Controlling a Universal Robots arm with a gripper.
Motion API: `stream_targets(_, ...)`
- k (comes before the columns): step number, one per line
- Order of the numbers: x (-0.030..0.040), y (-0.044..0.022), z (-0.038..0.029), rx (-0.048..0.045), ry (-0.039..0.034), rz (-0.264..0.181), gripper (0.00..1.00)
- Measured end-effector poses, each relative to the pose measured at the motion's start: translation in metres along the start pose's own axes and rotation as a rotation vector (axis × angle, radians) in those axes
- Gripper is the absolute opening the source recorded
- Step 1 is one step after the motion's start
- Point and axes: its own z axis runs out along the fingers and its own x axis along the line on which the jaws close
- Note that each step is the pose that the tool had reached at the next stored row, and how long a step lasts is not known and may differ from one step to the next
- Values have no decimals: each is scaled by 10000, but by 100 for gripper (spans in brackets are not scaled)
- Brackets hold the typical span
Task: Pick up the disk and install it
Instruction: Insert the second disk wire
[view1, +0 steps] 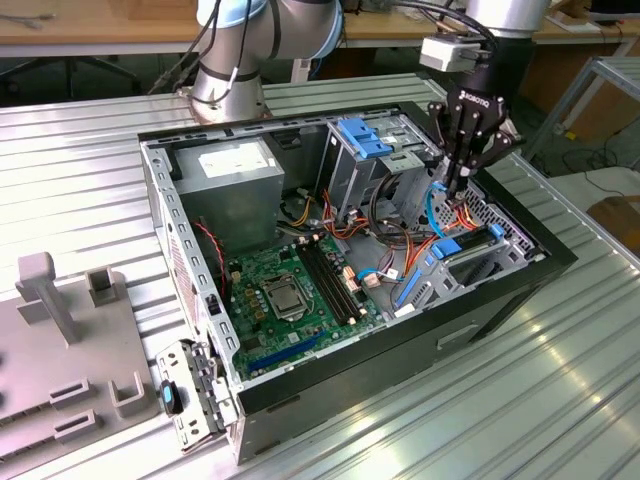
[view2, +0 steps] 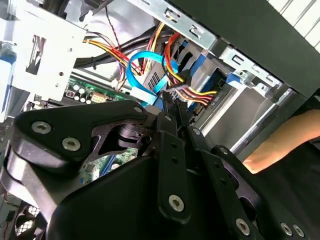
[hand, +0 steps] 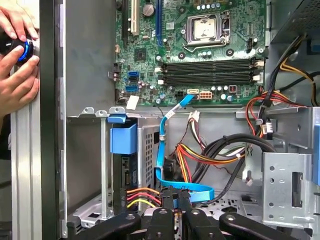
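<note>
black claw linkages, lower centre, fingers together on the disk's power plug; disk looks stiff, heavy, fragile: hold its blue bracket.

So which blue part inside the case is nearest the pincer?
The flat blue ribbon cable, looping right at the pincer. The blue plastic latch on the silver cage and the blue motherboard slot sit farther off.

Disk: dark body, blue bracket; seated edge-on in bay.

Open computer case exposing green motherboard.
</note>
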Motion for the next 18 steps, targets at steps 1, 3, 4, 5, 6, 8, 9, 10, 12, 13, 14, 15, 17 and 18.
stream_targets(1,17,2,5,3,-27,-1,16)
stream_targets(3,92,5,27,12,-99,-1,16)
stream_targets(4,134,6,38,17,-122,-1,16)
stream_targets(5,176,8,51,24,-145,-3,16)
stream_targets(6,225,11,65,32,-172,-5,16)
stream_targets(8,276,19,79,41,-195,-9,16)
stream_targets(9,300,23,86,46,-203,-14,16)
stream_targets(10,331,28,95,51,-208,-19,16)
stream_targets(12,437,49,126,67,-223,-31,16)
stream_targets(13,480,59,138,76,-229,-35,16)
stream_targets(14,515,75,147,94,-244,-36,16)
stream_targets(15,527,82,151,110,-273,-34,16)
stream_targets(17,541,92,155,157,-416,-27,16)
stream_targets(18,544,97,156,184,-495,-22,16)
